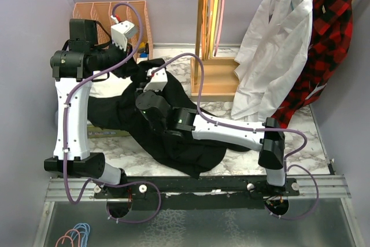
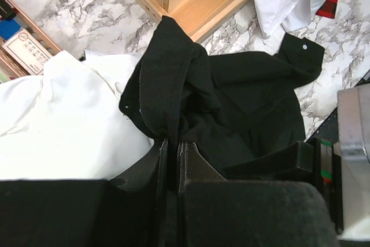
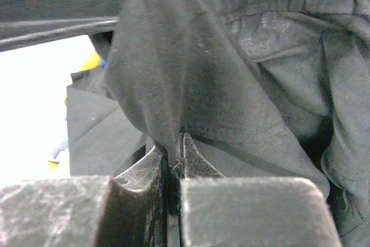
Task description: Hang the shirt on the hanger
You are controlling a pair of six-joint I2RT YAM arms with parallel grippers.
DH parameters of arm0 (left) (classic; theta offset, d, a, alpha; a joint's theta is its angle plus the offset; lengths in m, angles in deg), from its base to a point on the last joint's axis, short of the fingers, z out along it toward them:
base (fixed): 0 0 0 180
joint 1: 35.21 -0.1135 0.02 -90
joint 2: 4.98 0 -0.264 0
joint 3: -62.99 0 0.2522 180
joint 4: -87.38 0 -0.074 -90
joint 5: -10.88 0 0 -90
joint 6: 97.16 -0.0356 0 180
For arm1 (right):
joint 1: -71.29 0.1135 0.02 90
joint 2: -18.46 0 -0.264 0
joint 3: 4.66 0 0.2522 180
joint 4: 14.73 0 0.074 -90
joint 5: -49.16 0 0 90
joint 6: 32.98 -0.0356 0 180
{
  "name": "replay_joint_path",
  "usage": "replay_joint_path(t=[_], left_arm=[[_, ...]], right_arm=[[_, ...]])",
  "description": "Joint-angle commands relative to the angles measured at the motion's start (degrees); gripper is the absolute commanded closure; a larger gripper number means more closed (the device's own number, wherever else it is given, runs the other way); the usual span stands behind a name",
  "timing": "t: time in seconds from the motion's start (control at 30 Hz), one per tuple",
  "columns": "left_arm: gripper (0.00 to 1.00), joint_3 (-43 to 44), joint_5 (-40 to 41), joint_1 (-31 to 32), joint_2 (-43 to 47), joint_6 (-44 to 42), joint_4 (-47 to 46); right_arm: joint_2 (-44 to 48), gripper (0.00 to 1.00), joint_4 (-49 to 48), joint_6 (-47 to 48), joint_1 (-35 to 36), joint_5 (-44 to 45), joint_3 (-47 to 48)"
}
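Observation:
The black shirt (image 1: 173, 143) lies crumpled on the marble table, partly over a white cloth (image 1: 110, 88). My left gripper (image 1: 140, 65) is shut on a raised fold of the shirt; the left wrist view shows the black cloth (image 2: 173, 85) pinched between the fingers (image 2: 172, 146). My right gripper (image 1: 148, 85) sits close beside it and is also shut on shirt cloth (image 3: 173, 85), pinched at its tips (image 3: 175, 146). A white button (image 2: 304, 45) shows on a shirt corner. The pink hanger (image 1: 220, 21) hangs on the wooden rack behind, apart from both grippers.
The wooden rack base (image 1: 217, 76) stands behind the shirt, with orange and yellow hangers (image 1: 211, 4) above. A white shirt (image 1: 277, 44) and a red-and-black plaid shirt (image 1: 326, 44) hang at the right. A peach-coloured plastic organizer (image 1: 110, 15) stands at back left.

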Motion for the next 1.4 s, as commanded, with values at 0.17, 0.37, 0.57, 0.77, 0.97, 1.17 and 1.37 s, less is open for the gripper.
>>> replay_joint_path(t=[0.17,0.37,0.57,0.77,0.97,1.17,1.37], left_arm=[[0.23,1.8,0.4,0.4,1.9,-9.6,4.2],[0.1,6.8,-2.6,0.3,1.7,-19.1,9.8],[0.1,-2.2,-12.3,2.9,1.1,-25.3,9.8],[0.1,-14.8,0.8,15.3,0.1,-21.8,-6.2],[0.1,-16.7,0.2,21.2,-4.6,-25.2,-9.9],[0.1,-9.2,-3.4,23.8,-11.7,-29.2,-5.9],[0.01,-13.4,5.3,32.0,-17.5,-26.9,-5.6]], right_arm=[[21.9,0.99,-23.5,23.1,-1.3,-15.0,-26.6],[37.4,0.99,-6.5,22.5,-13.3,-33.3,-30.2],[48.7,0.99,8.5,23.3,-14.1,-35.9,-35.4],[59.5,0.99,19.0,15.7,-14.1,-38.0,-44.0],[72.7,0.99,29.3,4.1,-14.1,-40.4,-51.2],[83.4,0.99,38.9,-13.1,-14.1,-47.0,-57.3],[88.2,0.99,52.3,-19.1,-14.1,-46.4,-56.3]])
